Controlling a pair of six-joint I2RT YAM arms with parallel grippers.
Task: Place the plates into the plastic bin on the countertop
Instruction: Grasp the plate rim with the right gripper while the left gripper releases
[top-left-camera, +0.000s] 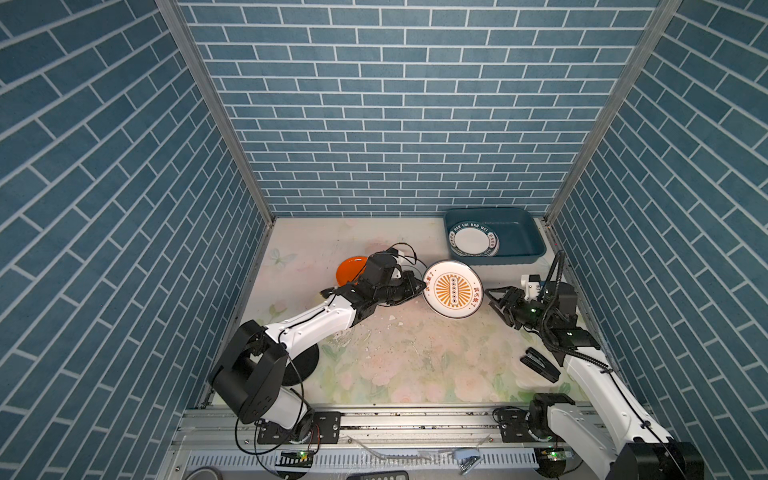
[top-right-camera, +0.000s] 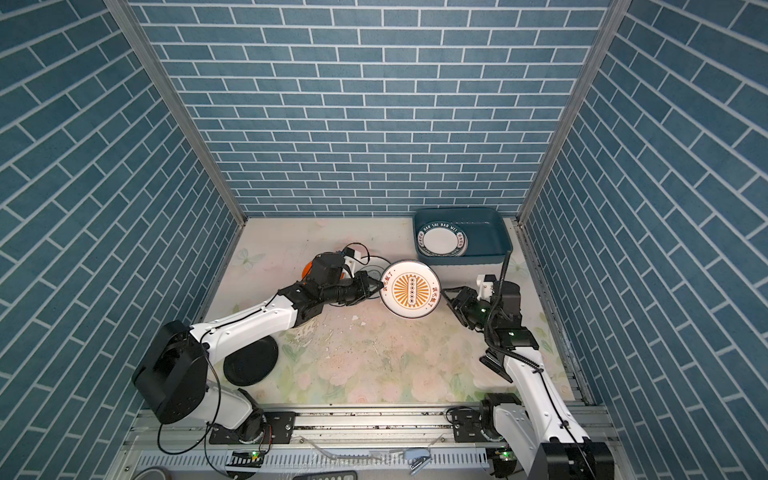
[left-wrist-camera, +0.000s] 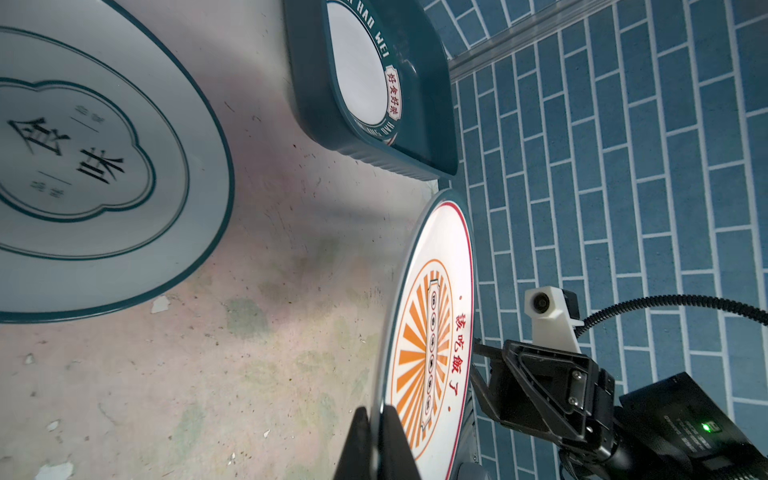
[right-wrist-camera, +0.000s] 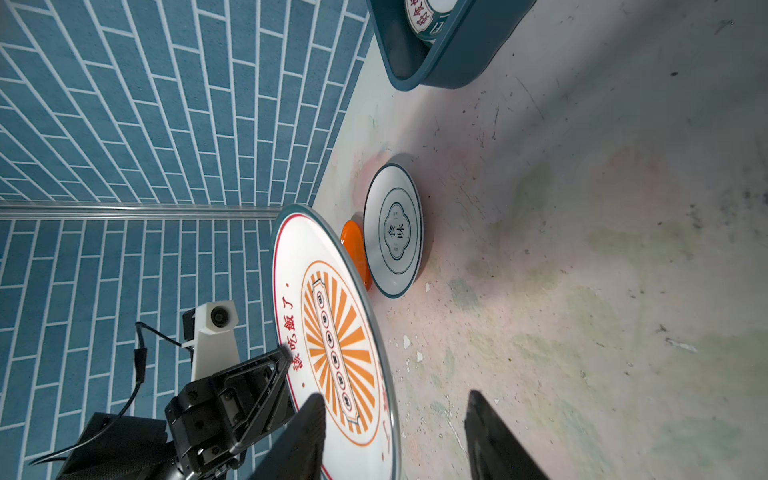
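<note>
The countertop (top-left-camera: 415, 365) carries the bin (top-left-camera: 498, 261) at its far right, with a lettered plate (top-left-camera: 471, 241) lying in the bin's left end. A sunburst plate (top-left-camera: 453, 289) hangs tilted just in front of the bin, its left rim clenched in the left gripper (top-left-camera: 420, 288). The right gripper (top-left-camera: 488, 296) is released, its jaws apart astride the plate's right rim. A black plate (top-left-camera: 305, 365), an orange plate (top-left-camera: 349, 270) and a teal-rimmed plate (right-wrist-camera: 395, 230) lie on the countertop's left. A stapler (top-left-camera: 540, 365) lies on the right.

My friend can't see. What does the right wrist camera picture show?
The left tool holds a white plate with an orange sunburst by its rim above the countertop, while the open right tool straddles its near rim. Farther off lie an orange plate, a teal-rimmed white plate and the blue bin.
</note>
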